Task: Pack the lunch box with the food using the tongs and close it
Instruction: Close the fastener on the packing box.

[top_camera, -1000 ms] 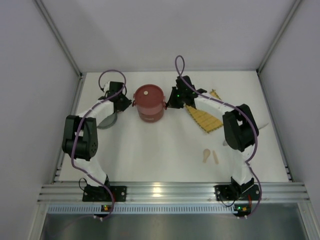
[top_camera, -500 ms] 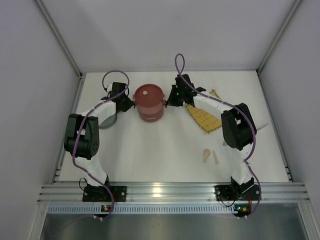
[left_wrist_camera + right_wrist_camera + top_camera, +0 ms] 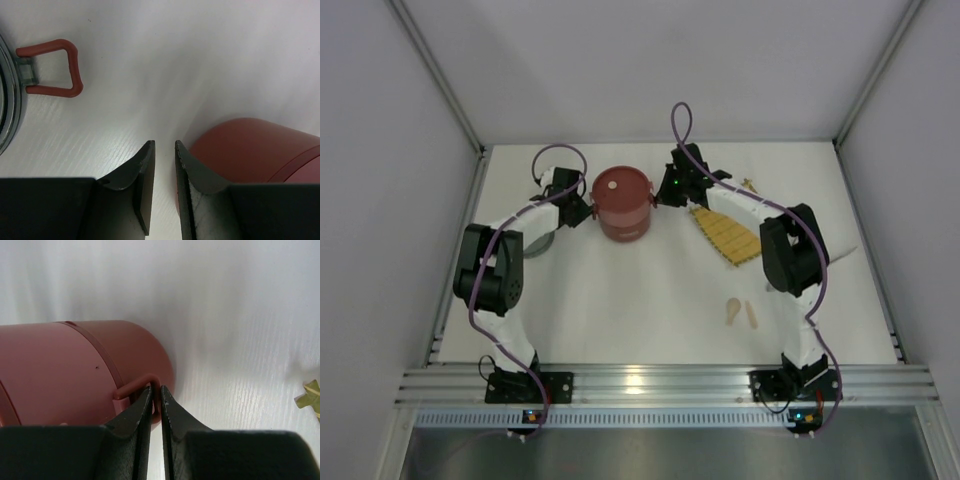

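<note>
The lunch box [image 3: 622,202], a dark-red cylinder with its flat lid on, stands upright on the white table [image 3: 650,290], toward 12 o'clock from the table's middle. The right hand [image 3: 659,193] meets it at its 3 o'clock side; in the right wrist view its fingers [image 3: 142,407] are pressed together on the small red side handle [image 3: 131,388] of the lunch box. The left hand [image 3: 579,208] is at the box's 9 o'clock side, just beside the wall. Its fingers [image 3: 144,172] stand a narrow slit apart with bare table showing between the tips, and I cannot tell whether they hold anything lower down. A steel-rimmed bowl [image 3: 534,245] with a red loop handle [image 3: 55,67] lies at 8 o'clock from the box, partly under the left arm. A yellow woven mat [image 3: 730,238] lies at the box's 4 o'clock, and two beige sticks [image 3: 741,312] lie farther off at 5 o'clock.
</note>
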